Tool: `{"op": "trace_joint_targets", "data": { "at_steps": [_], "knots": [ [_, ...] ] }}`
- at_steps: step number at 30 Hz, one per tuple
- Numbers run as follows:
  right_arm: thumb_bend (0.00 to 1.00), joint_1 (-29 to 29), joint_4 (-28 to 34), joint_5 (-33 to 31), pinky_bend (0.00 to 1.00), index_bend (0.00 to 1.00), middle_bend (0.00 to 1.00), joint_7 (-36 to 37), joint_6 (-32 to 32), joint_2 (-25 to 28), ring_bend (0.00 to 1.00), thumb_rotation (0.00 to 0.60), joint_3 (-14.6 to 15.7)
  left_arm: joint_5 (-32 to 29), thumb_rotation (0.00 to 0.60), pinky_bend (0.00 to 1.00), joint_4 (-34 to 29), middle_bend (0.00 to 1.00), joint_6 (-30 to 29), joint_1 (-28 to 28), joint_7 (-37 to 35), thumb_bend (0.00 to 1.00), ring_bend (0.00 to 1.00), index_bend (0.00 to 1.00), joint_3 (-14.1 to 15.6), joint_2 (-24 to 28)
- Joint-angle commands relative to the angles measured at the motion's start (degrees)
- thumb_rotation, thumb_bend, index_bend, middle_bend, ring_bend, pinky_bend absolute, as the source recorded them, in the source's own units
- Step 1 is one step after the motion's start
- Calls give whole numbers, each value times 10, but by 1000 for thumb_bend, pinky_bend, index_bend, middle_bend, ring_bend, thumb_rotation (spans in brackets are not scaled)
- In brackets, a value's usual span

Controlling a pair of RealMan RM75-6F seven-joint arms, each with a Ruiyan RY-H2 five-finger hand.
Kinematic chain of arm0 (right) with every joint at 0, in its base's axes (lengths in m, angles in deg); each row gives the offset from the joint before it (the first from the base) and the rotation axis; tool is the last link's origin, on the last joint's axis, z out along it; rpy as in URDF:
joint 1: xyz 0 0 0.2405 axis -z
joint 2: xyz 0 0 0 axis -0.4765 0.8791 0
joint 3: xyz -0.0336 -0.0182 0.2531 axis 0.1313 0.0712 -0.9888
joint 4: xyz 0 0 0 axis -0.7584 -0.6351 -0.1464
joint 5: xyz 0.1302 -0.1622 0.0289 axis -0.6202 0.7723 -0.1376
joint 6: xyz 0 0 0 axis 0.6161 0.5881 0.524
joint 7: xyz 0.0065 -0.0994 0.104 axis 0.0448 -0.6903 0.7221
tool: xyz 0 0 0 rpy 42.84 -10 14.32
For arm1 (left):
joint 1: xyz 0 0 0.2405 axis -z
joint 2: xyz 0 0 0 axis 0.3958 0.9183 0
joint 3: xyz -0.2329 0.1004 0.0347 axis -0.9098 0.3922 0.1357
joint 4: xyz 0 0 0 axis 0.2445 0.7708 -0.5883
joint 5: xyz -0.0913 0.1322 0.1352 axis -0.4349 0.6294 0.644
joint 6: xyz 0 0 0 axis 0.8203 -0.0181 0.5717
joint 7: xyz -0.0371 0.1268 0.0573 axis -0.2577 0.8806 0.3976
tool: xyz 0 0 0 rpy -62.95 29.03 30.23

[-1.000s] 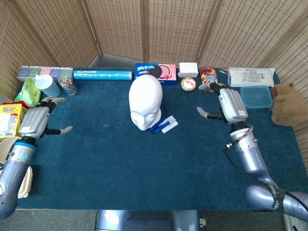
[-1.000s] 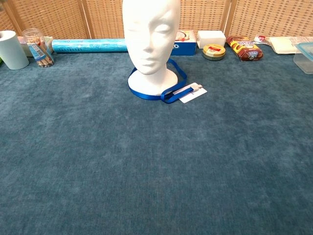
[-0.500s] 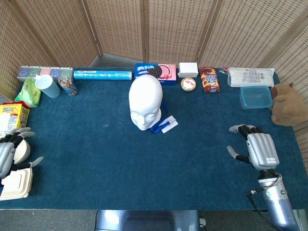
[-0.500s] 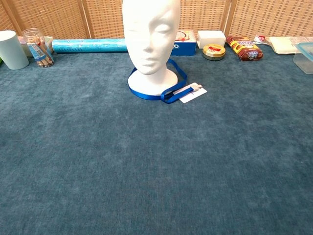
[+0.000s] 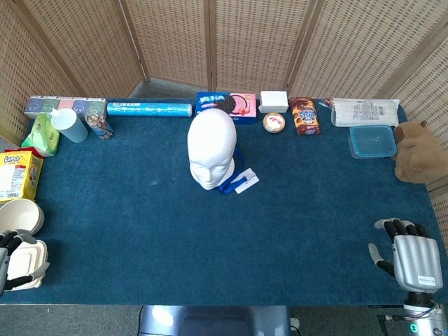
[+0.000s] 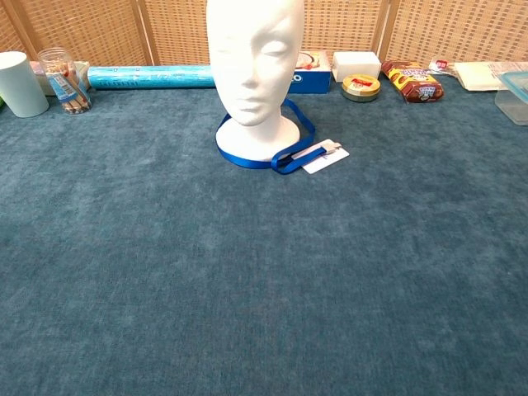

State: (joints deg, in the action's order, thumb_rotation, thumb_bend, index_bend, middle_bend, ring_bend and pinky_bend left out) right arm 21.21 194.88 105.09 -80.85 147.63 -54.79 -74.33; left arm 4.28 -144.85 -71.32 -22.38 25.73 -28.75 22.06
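A white foam mannequin head [image 5: 211,148] [image 6: 255,64] stands upright mid-table. A blue lanyard [image 6: 280,153] loops around its base, with a white card [image 5: 246,182] [image 6: 324,157] lying to its right. My right hand [image 5: 410,257] hangs at the table's near right corner, fingers spread, holding nothing. Only the fingertips of my left hand [image 5: 5,260] show at the near left edge, beside a beige food box [image 5: 26,264]; they hold nothing that I can see. Neither hand appears in the chest view.
Along the far edge stand a cup [image 5: 68,124], a jar [image 5: 99,126], a blue roll [image 5: 149,109], snack boxes [image 5: 225,105], a white box [image 5: 274,101], a round tin [image 5: 274,123], a blue-lidded container [image 5: 372,141] and a plush bear [image 5: 416,152]. A white bowl [image 5: 19,214] and yellow box [image 5: 15,173] sit left.
Both hands have drawn back from mid-table towards the near edge, the left to the near left corner and the right to the near right corner. The mannequin head and lanyard have not moved.
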Motion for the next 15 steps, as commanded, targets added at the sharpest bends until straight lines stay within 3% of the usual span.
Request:
{"op": "trace_joint_targets", "data": {
  "at_steps": [1,15],
  "knots": [
    [356,15,-13,4,343,400,432,9,3,-8,394,542,5,14,473,307,-8,345,-6,-14,20,182,272,415,8,-2],
    [355,43,-42,14,343,405,435,61,-10,0,394,542,-15,42,474,307,-38,346,-17,-26,42,183,272,415,-13,0]
  ]
}}
